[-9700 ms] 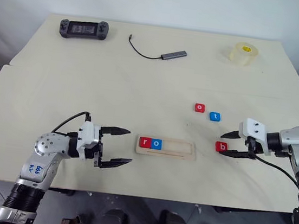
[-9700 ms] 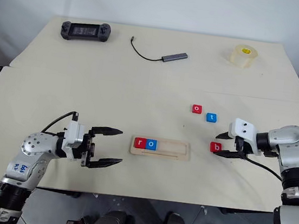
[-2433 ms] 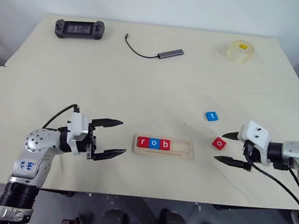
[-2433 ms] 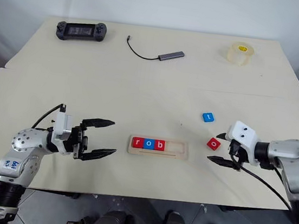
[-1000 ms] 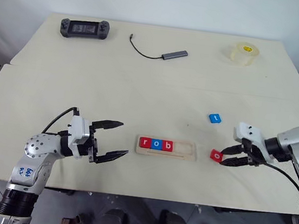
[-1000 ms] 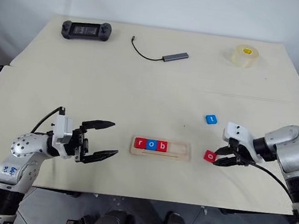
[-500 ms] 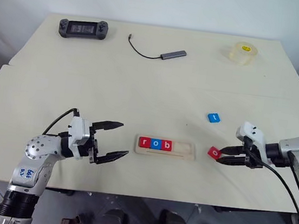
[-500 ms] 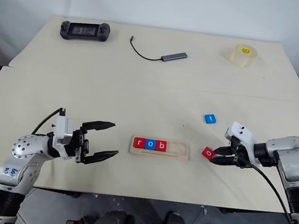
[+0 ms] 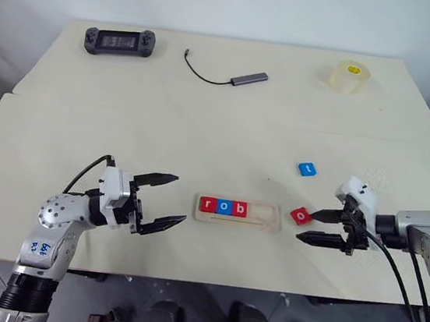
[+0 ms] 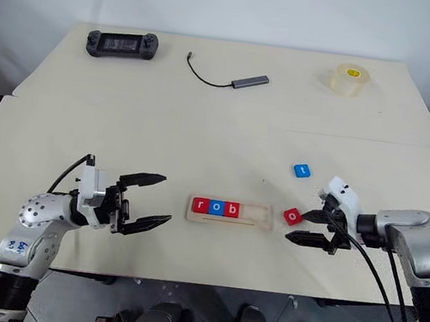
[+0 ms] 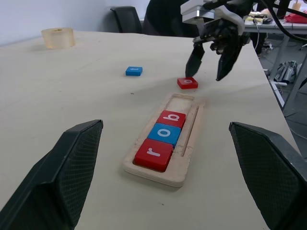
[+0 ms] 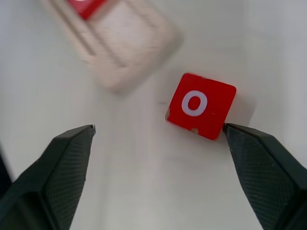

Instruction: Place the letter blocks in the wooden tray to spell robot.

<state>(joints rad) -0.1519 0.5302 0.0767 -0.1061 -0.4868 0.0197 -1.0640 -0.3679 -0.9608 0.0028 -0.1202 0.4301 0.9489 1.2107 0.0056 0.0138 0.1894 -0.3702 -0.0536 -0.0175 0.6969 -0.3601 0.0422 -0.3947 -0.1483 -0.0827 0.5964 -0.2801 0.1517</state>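
Note:
The wooden tray (image 9: pixel 265 214) lies at the table's front middle, with a red r (image 9: pixel 208 204), a blue o (image 9: pixel 223 206) and a red b (image 9: pixel 239 209) filling its left part. A red o block (image 9: pixel 300 215) lies flat on the table just past the tray's right end. My right gripper (image 9: pixel 307 226) is open right beside it, one fingertip touching or nearly touching the block's edge. In the right wrist view the red o block (image 12: pixel 201 105) sits ahead, near one finger. A blue t block (image 9: pixel 306 169) rests farther back. My left gripper (image 9: pixel 179 199) hovers open, left of the tray.
A black game controller (image 9: pixel 121 40), a grey USB hub with cable (image 9: pixel 241 76) and a roll of tape (image 9: pixel 345 75) lie along the far edge. A seam crosses the table at mid-depth.
My right gripper has opened and let go of the red o block, which now lies on the table closer to the tray's right end. The left arm has kept still.

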